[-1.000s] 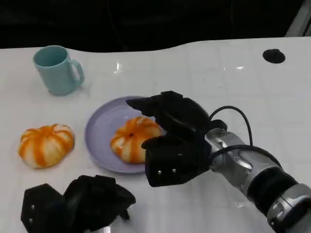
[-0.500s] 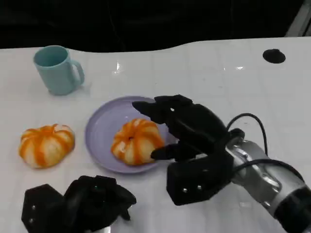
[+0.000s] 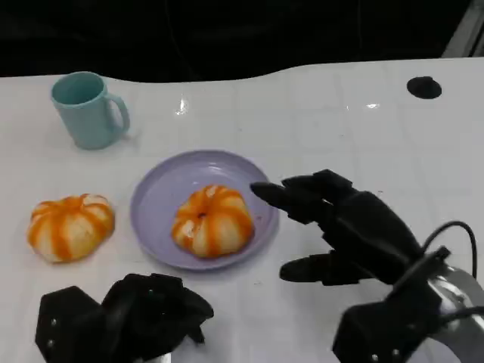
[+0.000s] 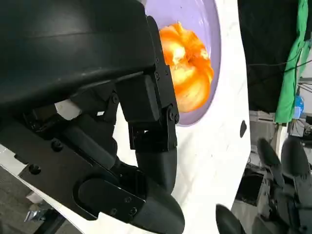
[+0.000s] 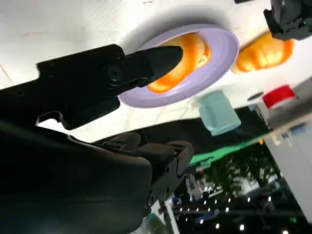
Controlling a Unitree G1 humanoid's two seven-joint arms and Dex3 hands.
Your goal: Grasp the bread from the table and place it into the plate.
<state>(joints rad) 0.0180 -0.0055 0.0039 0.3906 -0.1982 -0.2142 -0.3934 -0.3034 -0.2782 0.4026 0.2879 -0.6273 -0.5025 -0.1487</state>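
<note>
An orange-and-white striped bread [image 3: 212, 220] [image 4: 190, 68] [image 5: 191, 57] lies on the lavender plate [image 3: 159, 198] [image 4: 202, 14] [image 5: 214, 61] at the table's middle. A second, similar bread [image 3: 70, 226] [image 5: 265, 53] sits on the table to the plate's left. My right hand [image 3: 355, 234] hovers just right of the plate, fingers spread and holding nothing, apart from the bread. My left hand [image 3: 125, 319] [image 4: 122, 122] rests near the table's front edge below the plate, its fingers curled in with nothing in them.
A teal mug [image 3: 88, 108] [image 5: 219, 113] stands at the back left. A small black round object [image 3: 423, 87] lies at the back right. The white table [image 3: 318, 121] has free room behind and right of the plate.
My right hand has let go of the bread on the plate and drawn back to the right and toward me. The left hand has not moved.
</note>
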